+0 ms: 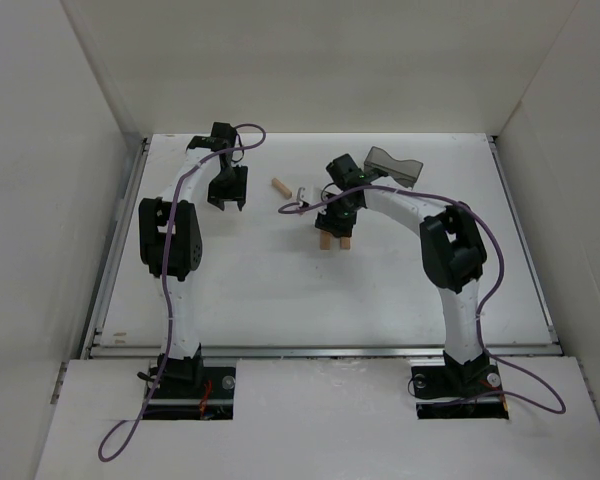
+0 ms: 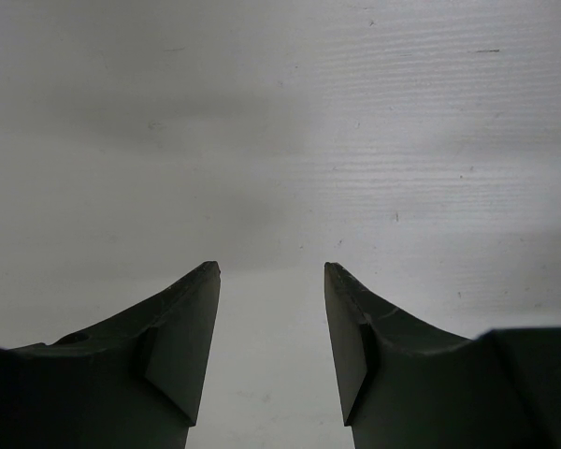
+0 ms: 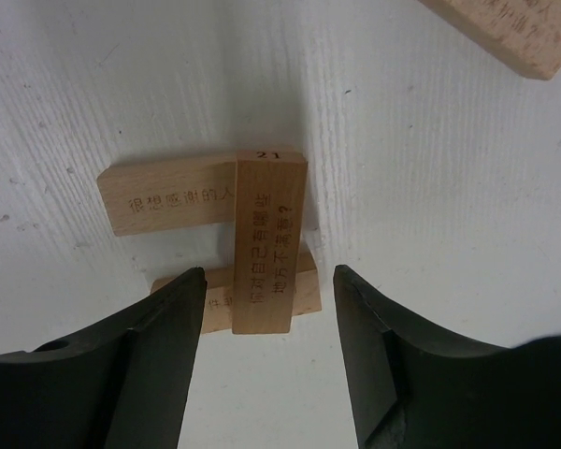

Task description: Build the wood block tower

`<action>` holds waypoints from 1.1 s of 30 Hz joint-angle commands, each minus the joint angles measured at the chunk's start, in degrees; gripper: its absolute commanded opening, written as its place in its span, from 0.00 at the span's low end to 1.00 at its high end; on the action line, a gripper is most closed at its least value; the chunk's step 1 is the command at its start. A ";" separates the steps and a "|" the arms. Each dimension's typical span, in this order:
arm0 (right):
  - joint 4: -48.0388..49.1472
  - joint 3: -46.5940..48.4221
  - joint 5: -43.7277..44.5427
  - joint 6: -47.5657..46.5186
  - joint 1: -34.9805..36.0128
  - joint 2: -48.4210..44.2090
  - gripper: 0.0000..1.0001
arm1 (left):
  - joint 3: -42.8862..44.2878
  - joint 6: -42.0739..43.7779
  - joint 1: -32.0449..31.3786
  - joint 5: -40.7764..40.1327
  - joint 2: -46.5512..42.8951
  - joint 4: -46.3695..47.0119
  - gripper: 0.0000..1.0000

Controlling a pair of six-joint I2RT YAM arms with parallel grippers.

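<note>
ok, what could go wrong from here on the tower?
1. Right claw straddles the top block with slim gaps either side; a skewed retreat could drag it off.
2. That block crosses the far lower block only at its end, so a nudge may tip it.

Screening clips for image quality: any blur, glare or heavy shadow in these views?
Top external: even light, no glare, the tower tiny in frame. Left wrist: table grain crisp, a soft shadow ahead of the left fingers. Right wrist: print on the top block legible, a dark shadow along its right side.
</note>
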 commanded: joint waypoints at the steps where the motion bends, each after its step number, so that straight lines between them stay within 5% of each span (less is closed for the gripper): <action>1: 2.24 -1.45 0.87 -0.55 -0.22 -3.54 0.63 | -0.03 0.68 0.29 0.42 -2.55 -1.33 0.45; 15: 3.30 -2.50 4.03 0.51 -0.75 -4.06 0.63 | -0.03 0.68 0.29 0.42 -2.55 -1.33 0.45; 24: 3.47 0.22 -5.01 4.54 -0.75 -6.17 0.63 | -0.03 1.20 -0.32 0.94 -2.55 -1.33 0.43; 29: 10.84 -5.30 -5.81 18.30 -2.23 -13.36 0.63 | -0.03 2.44 -3.58 -1.34 -3.69 -0.80 0.43; 33: 18.41 -13.30 2.49 33.40 -6.01 -18.65 0.63 | -0.56 3.75 -5.94 -0.04 -3.16 -0.80 0.43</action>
